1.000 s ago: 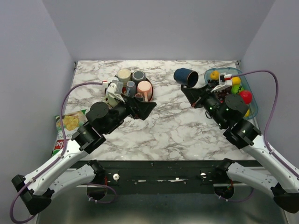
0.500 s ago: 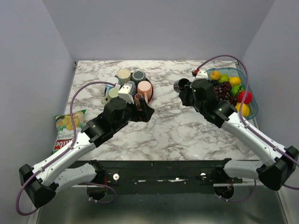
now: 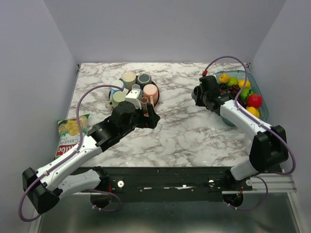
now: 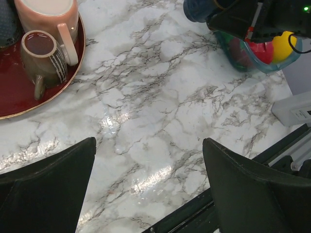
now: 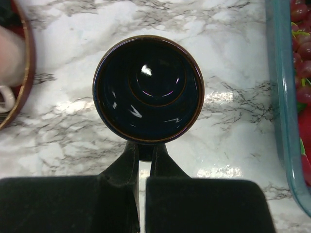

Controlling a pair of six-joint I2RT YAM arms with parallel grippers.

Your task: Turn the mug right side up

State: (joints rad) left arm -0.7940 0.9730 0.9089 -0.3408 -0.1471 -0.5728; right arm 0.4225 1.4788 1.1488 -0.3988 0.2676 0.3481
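Mug (image 5: 148, 90) now upright in right tool (image 5: 144, 154)

This is looking like a robot lab's test cell. Plain walls (image 3: 160, 29) are boxing in a marble-look table (image 3: 180, 136). Two arms (image 3: 82, 150) are sitting bolted to a black rail (image 3: 165, 175) at its near edge, with cables (image 3: 85, 97) looping off them. Staged props are lying about: a tray (image 4: 14, 94) of mugs (image 3: 129, 77), a bin (image 3: 260, 97) of bright fruit (image 3: 253, 100), and a chip bag (image 3: 68, 133) at the left edge.
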